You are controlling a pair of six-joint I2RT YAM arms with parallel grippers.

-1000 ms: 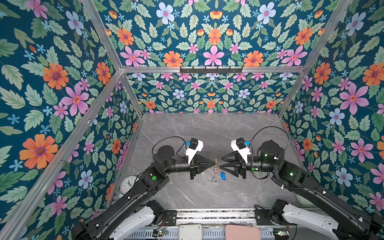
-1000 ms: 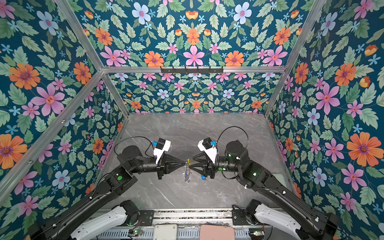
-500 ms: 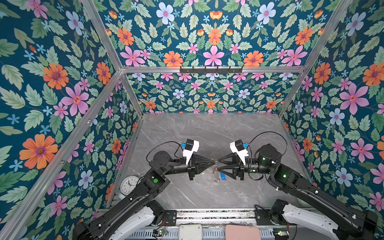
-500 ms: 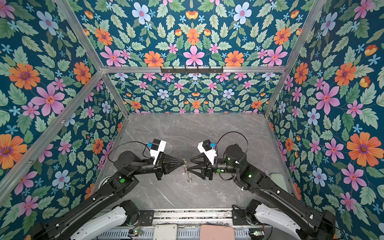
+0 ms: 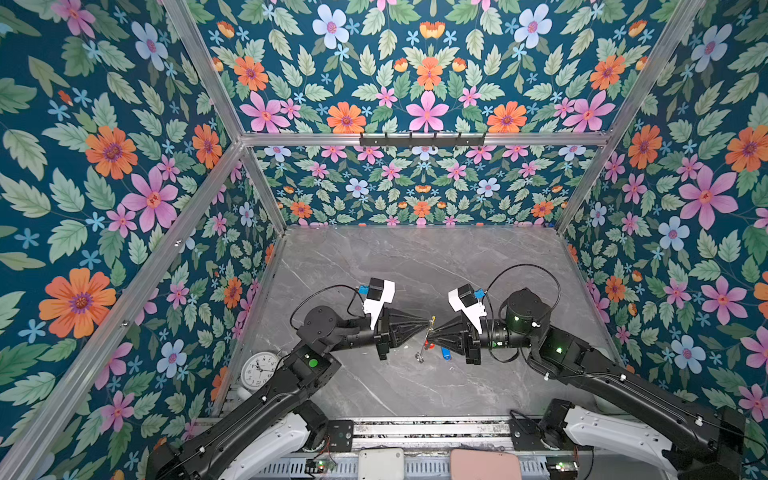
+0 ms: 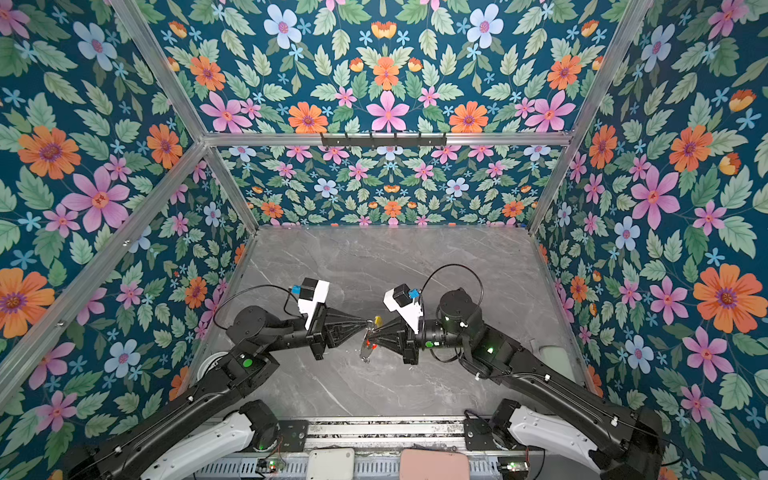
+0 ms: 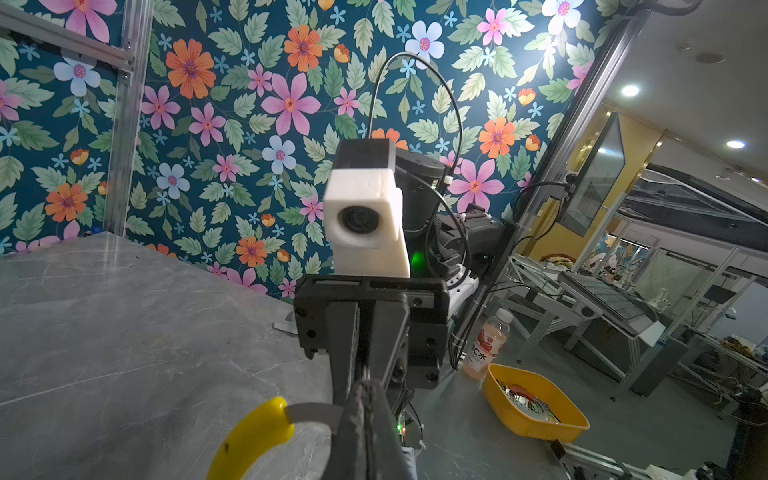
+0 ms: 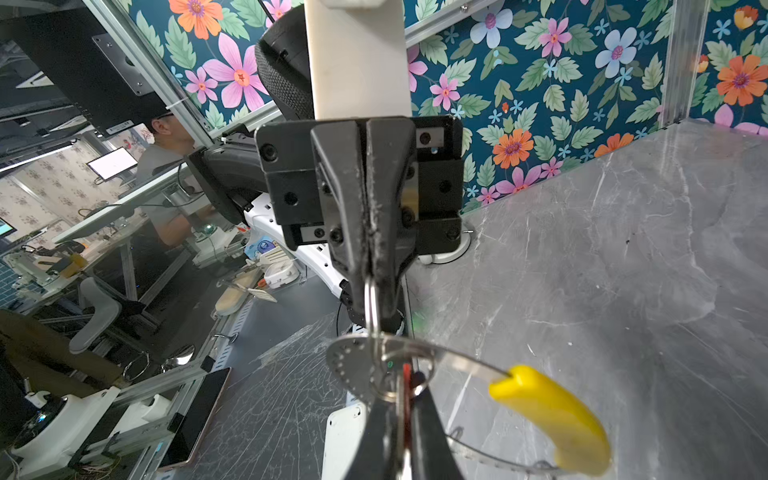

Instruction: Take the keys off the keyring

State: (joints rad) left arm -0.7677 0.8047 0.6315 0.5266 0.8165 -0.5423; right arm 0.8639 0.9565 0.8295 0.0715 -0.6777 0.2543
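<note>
The keyring hangs above the table between my two gripper tips; its yellow sleeve shows in both top views. My left gripper is shut on the ring's grey metal band, right beside the yellow sleeve. Facing it, my right gripper is shut on the key with the red-orange tag, which is threaded on the keyring. The key with the blue tag lies loose on the table under the right gripper.
A white clock stands by the left wall near the left arm's elbow. Flowered walls close in the grey marble table on three sides. A black hook rail runs along the back. Outside the cell are a yellow bin and a bottle.
My right gripper has moved left to the keyring and gone from open to shut on the red-tagged key. The left gripper stayed shut on the ring and shifted slightly.
</note>
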